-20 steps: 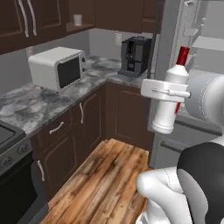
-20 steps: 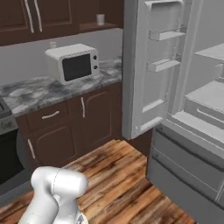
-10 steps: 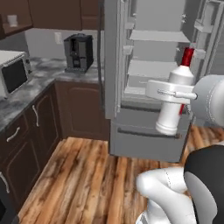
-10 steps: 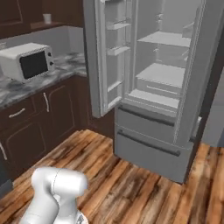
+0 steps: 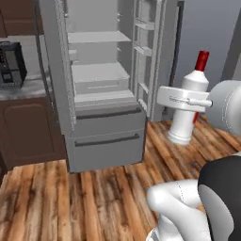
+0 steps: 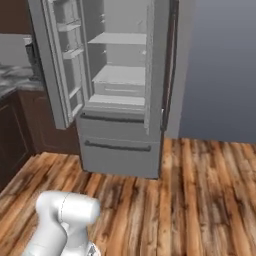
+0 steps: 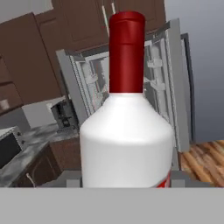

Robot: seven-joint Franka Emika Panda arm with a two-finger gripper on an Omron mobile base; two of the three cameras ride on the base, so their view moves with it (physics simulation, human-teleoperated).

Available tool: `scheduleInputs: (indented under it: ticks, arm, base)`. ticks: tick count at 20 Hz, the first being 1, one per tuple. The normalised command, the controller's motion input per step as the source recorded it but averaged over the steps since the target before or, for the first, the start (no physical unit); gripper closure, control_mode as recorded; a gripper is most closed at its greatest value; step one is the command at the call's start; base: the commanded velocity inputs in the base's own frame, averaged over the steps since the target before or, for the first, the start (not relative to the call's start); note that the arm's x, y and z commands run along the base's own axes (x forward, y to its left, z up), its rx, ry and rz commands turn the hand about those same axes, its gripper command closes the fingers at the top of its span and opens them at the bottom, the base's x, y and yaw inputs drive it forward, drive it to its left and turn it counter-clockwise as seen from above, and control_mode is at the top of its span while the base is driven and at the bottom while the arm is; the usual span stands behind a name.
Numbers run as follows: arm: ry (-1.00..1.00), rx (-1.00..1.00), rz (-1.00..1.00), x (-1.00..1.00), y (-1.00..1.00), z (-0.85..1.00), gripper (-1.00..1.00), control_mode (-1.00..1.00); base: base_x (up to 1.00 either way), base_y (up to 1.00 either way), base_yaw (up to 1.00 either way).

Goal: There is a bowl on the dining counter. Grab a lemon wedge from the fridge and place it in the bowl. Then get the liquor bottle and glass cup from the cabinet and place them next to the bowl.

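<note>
My gripper (image 5: 184, 99) is shut on the liquor bottle (image 5: 188, 112), a white bottle with a red neck and cap, and holds it upright in the air at the right of the left base view. In the hand view the liquor bottle (image 7: 126, 142) stands close in front of the camera, red neck up. The fridge (image 5: 100, 89) stands with both upper doors swung open and its grey shelves bare; it also appears in the right base view as the fridge (image 6: 120, 92), straight ahead.
A black coffee machine (image 5: 11, 63) sits on the marble counter (image 5: 21, 88) left of the fridge, above dark wood cabinets (image 5: 27, 128). A grey wall (image 6: 220, 70) runs to the right of the fridge. Wood floor (image 6: 200, 190) stretches in front.
The whole picture has swung as the base turned: microwave and counter slid out to the left, and the fridge now faces me. The bottle stays held in my gripper.
</note>
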Motion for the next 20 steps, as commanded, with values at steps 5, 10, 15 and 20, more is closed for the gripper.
scheduleInputs:
  ticks: [5, 10, 15, 20]
  arm:
    - [0.00, 0.00, 0.00, 0.00, 0.00, 0.00, 1.00, 1.00]
    - [0.00, 0.00, 0.00, 0.00, 0.00, 0.00, 1.00, 1.00]
    - [0.00, 0.00, 0.00, 0.00, 0.00, 0.00, 1.00, 1.00]
    - [0.00, 0.00, 0.00, 0.00, 0.00, 0.00, 1.00, 1.00]
  base:
    - [-0.38, 0.00, -0.64]
    - [-0.30, -0.01, -0.65]
    - [-0.09, -0.12, -0.66]
    - [0.00, -0.38, -0.63]
